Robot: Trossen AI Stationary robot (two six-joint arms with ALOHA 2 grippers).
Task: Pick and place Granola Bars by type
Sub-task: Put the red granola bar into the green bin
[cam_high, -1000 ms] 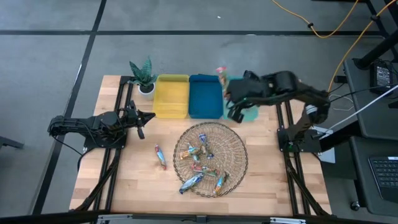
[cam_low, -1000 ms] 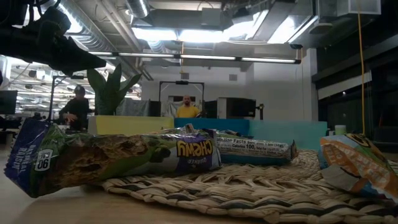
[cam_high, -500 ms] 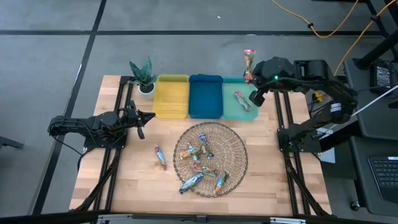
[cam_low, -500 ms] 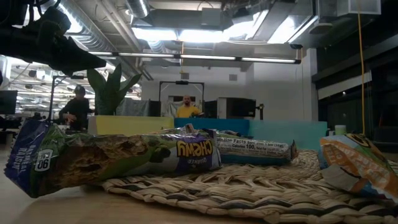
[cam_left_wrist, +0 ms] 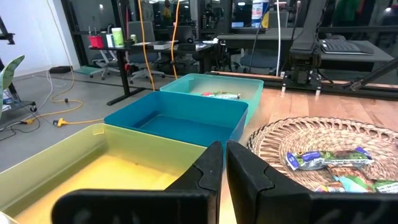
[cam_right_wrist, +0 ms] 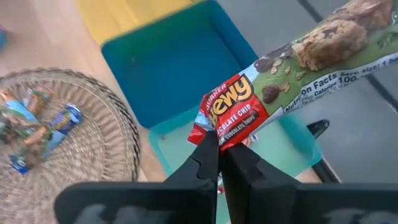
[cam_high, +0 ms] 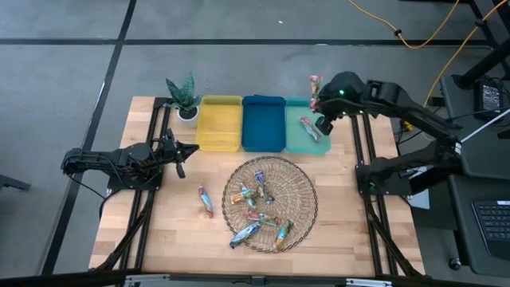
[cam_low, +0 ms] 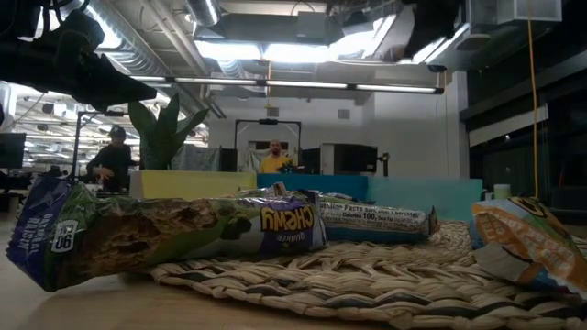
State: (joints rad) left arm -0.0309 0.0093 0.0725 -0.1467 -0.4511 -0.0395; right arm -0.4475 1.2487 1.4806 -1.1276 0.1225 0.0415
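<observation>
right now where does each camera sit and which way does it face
High: above the table, looking straight down; both arms show, the right tool holding a red bar by the teal bin.
Low: at tabletop height, facing the room across the woven basket; only dark arm parts at upper left and top right of centre.
Left wrist: past its shut fingers toward the bins.
Right wrist: down past its fingers onto the bins.
Both wrist views share the teal bin.
</observation>
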